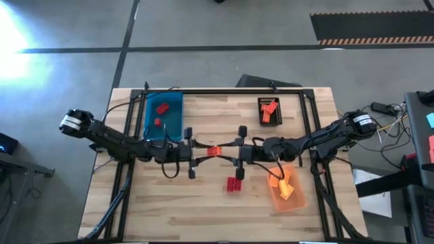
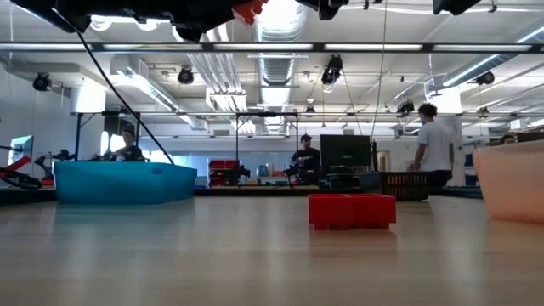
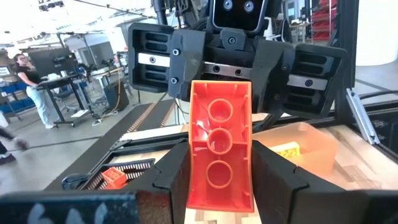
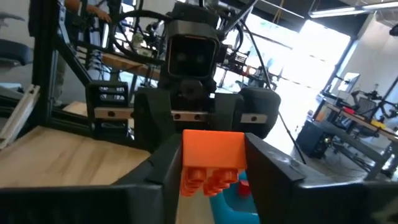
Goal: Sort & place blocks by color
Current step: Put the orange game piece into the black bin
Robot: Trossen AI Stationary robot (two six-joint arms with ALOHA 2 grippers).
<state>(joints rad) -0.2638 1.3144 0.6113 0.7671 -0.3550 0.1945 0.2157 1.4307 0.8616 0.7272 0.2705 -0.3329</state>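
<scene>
Both grippers meet mid-air over table centre: left gripper (image 3: 219, 180) clamped on an orange brick (image 1: 213, 150), right gripper (image 4: 211, 171) fingers flanking the same brick, grip there unclear. Two red bricks (image 2: 351, 210) sit on the wood table (image 1: 203, 203) at 5 o'clock of the handoff. Blue tray (image 1: 165, 115) at 10 o'clock, black tray (image 1: 269, 112) at 2, orange tray (image 1: 287, 190) at 4, all holding bricks. Beyond: grey floor, workshop, people at benches (image 2: 429, 144).
</scene>
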